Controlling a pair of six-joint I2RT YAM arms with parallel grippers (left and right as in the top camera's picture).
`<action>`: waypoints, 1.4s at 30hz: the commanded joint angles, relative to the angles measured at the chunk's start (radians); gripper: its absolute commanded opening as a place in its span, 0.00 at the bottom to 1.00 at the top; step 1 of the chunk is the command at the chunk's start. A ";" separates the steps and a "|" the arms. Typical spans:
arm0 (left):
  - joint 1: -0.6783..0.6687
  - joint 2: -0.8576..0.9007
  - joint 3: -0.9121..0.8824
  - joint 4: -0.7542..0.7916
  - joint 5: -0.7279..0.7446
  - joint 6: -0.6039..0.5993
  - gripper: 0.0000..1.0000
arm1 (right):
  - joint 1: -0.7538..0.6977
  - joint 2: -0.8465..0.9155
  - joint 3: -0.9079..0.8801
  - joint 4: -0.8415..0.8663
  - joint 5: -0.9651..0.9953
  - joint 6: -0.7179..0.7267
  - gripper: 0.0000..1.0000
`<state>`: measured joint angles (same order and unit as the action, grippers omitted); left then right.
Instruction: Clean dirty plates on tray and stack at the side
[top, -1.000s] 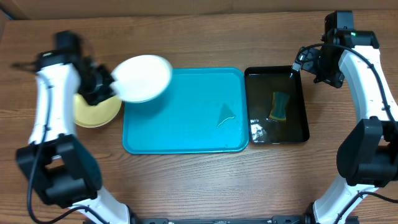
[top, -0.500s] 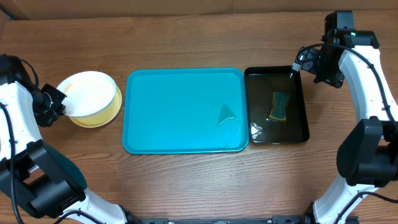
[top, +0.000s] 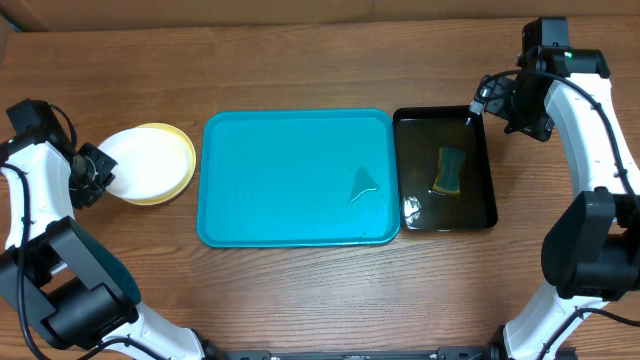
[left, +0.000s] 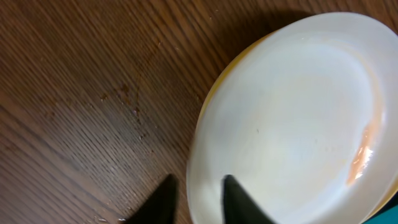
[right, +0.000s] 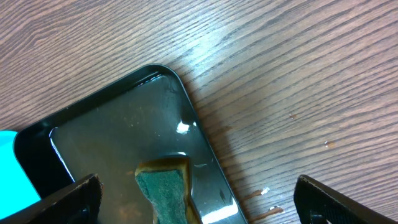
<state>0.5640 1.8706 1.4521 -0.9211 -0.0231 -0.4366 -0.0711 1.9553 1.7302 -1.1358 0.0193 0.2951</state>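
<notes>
A white plate (top: 140, 165) lies on top of a pale yellow-green plate (top: 183, 160) on the table, left of the turquoise tray (top: 290, 215). My left gripper (top: 96, 172) is opening at the white plate's left rim. In the left wrist view its fingers (left: 200, 198) straddle the rim of the white plate (left: 292, 124), which has an orange smear near its right edge, and the yellow plate's rim (left: 214, 90) peeks out beneath. No third plate shows. The tray holds no plates. My right gripper (top: 480, 100) (right: 199, 190) is open and empty above the black tray's far right corner.
A glossy black tray (top: 486, 215) (right: 112, 118) with water stands right of the turquoise tray. A green-and-yellow sponge (top: 450, 170) (right: 163, 190) lies in it. A small wet glint (top: 363, 185) shows on the turquoise tray.
My left arm carried the white plate left, away from the turquoise tray, and lowered it flat onto the yellow-green plate. The right arm has not moved.
</notes>
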 joint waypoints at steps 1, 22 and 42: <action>-0.003 0.015 -0.010 0.010 -0.013 0.023 0.47 | 0.003 -0.022 0.017 0.006 0.013 0.009 1.00; -0.004 0.015 -0.010 0.013 0.252 0.187 1.00 | 0.003 -0.022 0.017 0.006 0.013 0.009 1.00; -0.004 0.015 -0.010 0.013 0.252 0.187 1.00 | 0.104 -0.268 0.004 0.012 0.013 0.009 1.00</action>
<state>0.5640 1.8706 1.4479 -0.9092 0.2104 -0.2768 -0.0124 1.8408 1.7260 -1.1267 0.0265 0.2955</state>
